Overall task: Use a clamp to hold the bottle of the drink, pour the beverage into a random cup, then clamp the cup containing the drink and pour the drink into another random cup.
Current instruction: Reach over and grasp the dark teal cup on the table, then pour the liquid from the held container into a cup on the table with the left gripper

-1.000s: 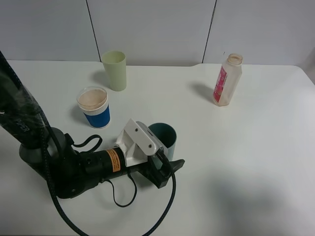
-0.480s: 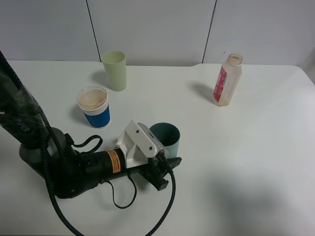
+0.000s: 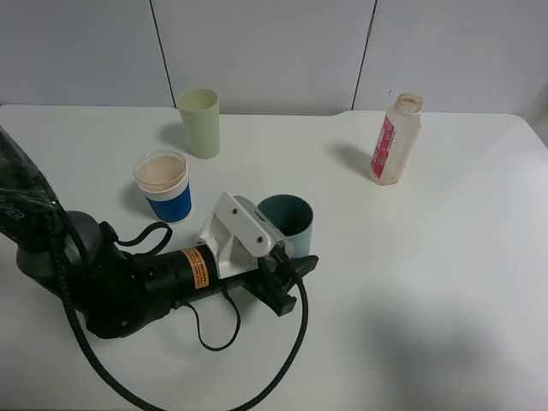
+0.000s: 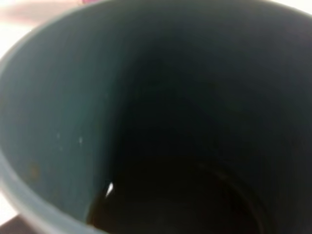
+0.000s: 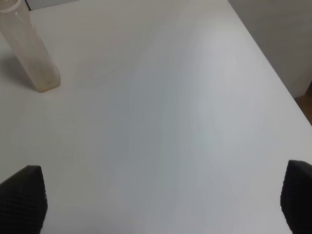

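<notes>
L end effector [image 3: 291,259] lies low over the table [image 3: 445,274], its arm reaching in from the L edge of the exterior view. Its jaws are pressed onto the teal cup [image 3: 289,221]. The near black finger [image 3: 300,264] sits against the cup's lower wall; the far finger is hidden behind the white plate [image 3: 241,233], so that contact can't be confirmed. An orange band [image 3: 196,268] wraps the wrist and black cable [image 3: 295,330] loops onto the table in front.

The cup is held upright just off the table, near the table's middle, just R of the plate. L wrist view is filled by the cup [image 4: 58,122], seen from right over the rim. The inside is dark, w/ a small pool of dark brown beverage [image 4: 185,207] at the bottom.

The bottle [image 3: 396,139] stands upright toward the far R of the table, well apart from the cup. It has no cap and its pink label faces L. In the R wrist view the bottle [image 5: 31,53] shows as a pale translucent column on bare table [image 5: 170,97].

R end effector [image 5: 158,195] is spread wide, fingertips [image 5: 22,200] at both lower corners of its wrist view, nothing btwn them. It isn't visible in the exterior view.

Pale green tumbler [image 3: 199,122] stands upright at the far L-centre. The blue cup [image 3: 164,186], w/ white rim and tan inside, sits btwn the tumbler and the L arm, apart from both.
</notes>
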You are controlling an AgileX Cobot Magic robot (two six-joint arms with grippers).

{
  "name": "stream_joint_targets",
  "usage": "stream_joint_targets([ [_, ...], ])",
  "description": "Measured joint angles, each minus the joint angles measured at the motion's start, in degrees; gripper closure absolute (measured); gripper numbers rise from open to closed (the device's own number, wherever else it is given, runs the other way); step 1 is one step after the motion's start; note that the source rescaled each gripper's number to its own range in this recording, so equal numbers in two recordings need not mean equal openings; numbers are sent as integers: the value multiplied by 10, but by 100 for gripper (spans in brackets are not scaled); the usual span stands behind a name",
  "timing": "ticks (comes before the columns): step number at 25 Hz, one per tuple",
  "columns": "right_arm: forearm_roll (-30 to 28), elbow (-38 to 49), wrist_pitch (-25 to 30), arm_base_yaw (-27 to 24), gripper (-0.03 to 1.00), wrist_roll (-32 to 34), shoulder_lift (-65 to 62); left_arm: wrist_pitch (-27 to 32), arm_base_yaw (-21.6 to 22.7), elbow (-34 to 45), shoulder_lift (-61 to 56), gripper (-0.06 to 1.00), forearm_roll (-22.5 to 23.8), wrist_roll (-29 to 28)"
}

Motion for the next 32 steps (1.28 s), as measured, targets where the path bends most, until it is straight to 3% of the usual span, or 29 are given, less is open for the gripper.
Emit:
stream_joint_targets([
  [12, 0, 0, 0, 0, 0, 0, 0, 2, 0, 76, -92, 93, -97, 3],
  [21, 0, 0, 0, 0, 0, 0, 0, 2, 0, 129, -149, 93, -158, 61],
  [32, 0, 0, 0, 0, 0, 0, 0, 2, 0, 197, -172, 93, -270, 94],
])
